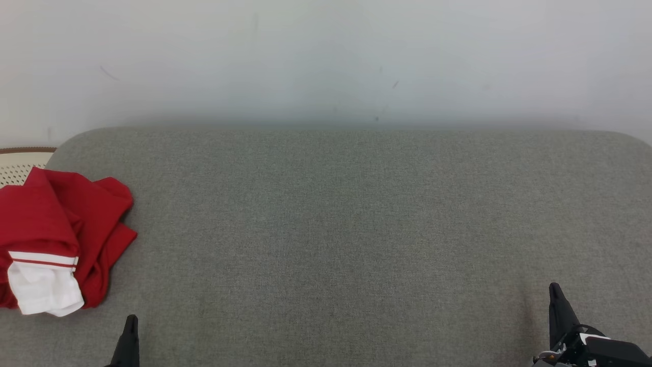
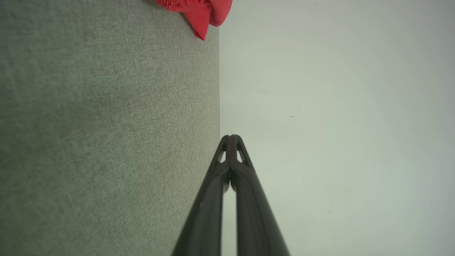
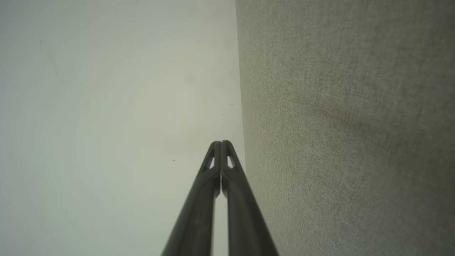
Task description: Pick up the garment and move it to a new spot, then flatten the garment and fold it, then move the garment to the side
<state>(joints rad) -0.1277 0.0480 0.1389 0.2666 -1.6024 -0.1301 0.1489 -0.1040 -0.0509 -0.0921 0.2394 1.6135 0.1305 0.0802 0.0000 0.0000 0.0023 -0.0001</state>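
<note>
I judge the pick-up hasn't begun: the crumpled red garment with a white striped cuff (image 1: 61, 239) lies untouched at the far left of the grey woven cushion (image 1: 356, 229). My left gripper (image 1: 131, 321) and right gripper (image 1: 554, 289) are both clenched and empty. Next I'd need to open the left one and reach toward the heap.

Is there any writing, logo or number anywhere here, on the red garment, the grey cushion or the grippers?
No readable text anywhere.
Red garment: plain red, white part with a thin red stripe, no print.
Grey cushion: bare fabric.
Wall: faint scuffs, no signs.
Right gripper: a white patch by its base, too small to read.
</note>
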